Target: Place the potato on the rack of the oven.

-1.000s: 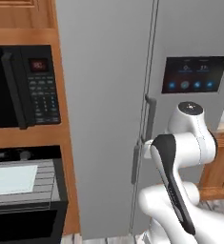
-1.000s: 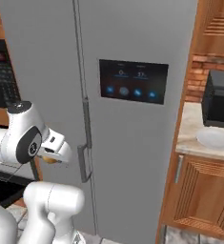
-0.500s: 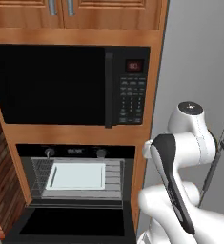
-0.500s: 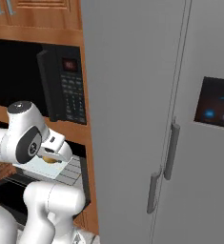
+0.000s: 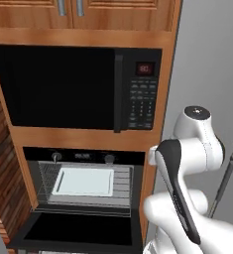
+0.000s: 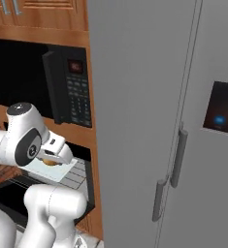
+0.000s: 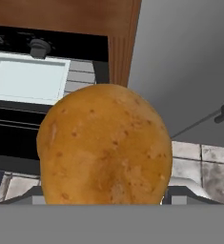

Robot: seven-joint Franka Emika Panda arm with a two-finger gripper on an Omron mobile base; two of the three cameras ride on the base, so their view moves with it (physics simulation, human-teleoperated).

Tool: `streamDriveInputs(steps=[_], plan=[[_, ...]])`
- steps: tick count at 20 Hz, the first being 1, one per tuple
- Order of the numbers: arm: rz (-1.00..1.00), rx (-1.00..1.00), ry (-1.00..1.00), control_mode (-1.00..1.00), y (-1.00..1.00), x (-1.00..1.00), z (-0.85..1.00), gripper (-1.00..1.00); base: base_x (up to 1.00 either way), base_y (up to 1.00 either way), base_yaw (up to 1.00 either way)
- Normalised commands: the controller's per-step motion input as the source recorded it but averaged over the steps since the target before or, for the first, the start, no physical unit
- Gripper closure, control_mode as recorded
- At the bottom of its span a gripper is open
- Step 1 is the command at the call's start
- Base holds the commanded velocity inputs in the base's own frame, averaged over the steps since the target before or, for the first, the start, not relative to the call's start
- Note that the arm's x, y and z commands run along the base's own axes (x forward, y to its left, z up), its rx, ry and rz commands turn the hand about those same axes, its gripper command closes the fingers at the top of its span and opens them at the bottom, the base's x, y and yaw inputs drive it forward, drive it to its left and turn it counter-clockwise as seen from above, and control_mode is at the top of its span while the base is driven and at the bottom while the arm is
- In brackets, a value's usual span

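- The potato (image 7: 105, 145) is big and close in the hand view, and the gripper (image 6: 51, 160) is clenched around it.
- The potato is up in the air, out in front of the oven (image 5: 83, 186), to its right.
- The oven door hangs open.
- Inside, a pale tray (image 5: 84, 180) lies on the rack (image 5: 122, 179).
- The black microwave (image 5: 78, 87) sits above the oven.
- A grey fridge (image 6: 164, 111) stands beside them.

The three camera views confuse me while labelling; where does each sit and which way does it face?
Left base view: behind the arm's left, facing microwave and open oven; white arm lower right.
Right base view: behind its right, facing fridge; arm lower left.
Hand view: on the hand, filled by the potato.
All share the oven's pale tray on the rack.
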Motion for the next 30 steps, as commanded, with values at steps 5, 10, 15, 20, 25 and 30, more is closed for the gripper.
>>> streamDriveInputs(steps=[5,10,15,20,25,30], plan=[[0.00,0.00,0.00,1.00,0.00,0.00,0.00,1.00,0.22,-0.35,0.01],[0.00,0.00,0.00,1.00,0.00,0.00,0.00,1.00,0.08,-0.34,0.00],[0.00,0.00,0.00,1.00,0.00,0.00,0.00,1.00,0.29,0.03,0.01],[-0.06,0.00,0.00,-1.00,0.63,0.04,-0.20,1.00,0.03,0.07,0.00],[-0.20,0.00,-0.03,-1.00,1.00,0.01,-0.44,1.00,0.00,0.00,0.00],[-0.11,0.00,-0.02,-1.00,1.00,0.23,-0.67,1.00,0.00,0.00,0.00]])
